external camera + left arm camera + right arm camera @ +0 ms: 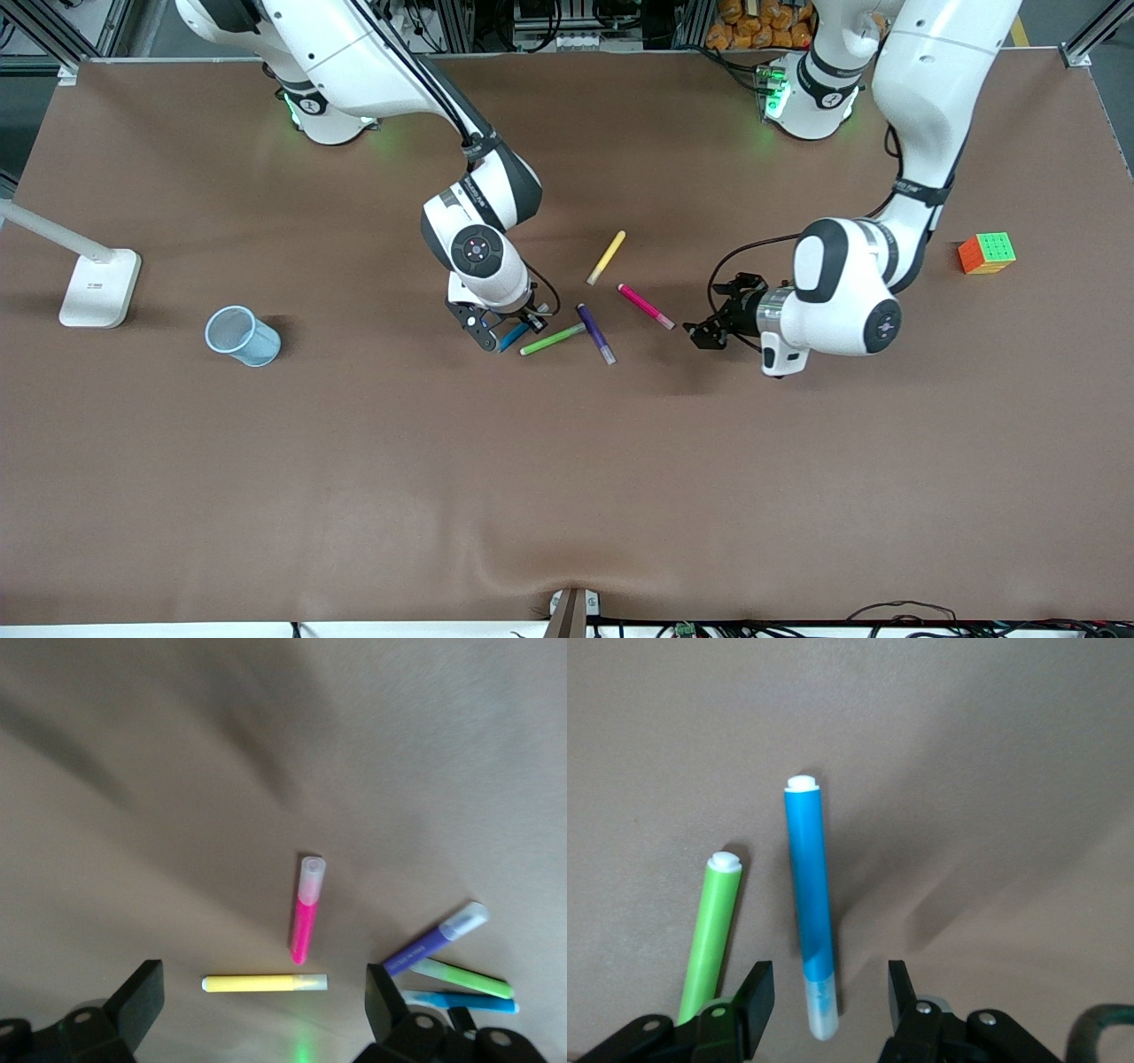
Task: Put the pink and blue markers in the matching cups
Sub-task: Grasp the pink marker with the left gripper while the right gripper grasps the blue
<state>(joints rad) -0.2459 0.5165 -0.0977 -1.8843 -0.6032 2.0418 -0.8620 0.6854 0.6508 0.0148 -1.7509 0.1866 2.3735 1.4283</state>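
The blue marker (513, 337) lies on the brown table beside a green pen. My right gripper (508, 330) is open and low over it. In the right wrist view the blue marker (812, 904) has its pale cap end between the open fingers (753, 1001), untouched. The pink marker (647, 307) lies free on the table. My left gripper (709, 323) is open and empty, just off its end toward the left arm's end of the table. The left wrist view shows the pink marker (304, 921) ahead of the open gripper (261, 1005). The light blue cup (242, 336) stands toward the right arm's end. The pink cup is out of view.
A green pen (553, 339) and a purple pen (595, 333) lie between the two markers. A yellow pen (607, 257) lies farther from the front camera. A white lamp base (97, 288) stands near the blue cup. A colour cube (986, 253) sits toward the left arm's end.
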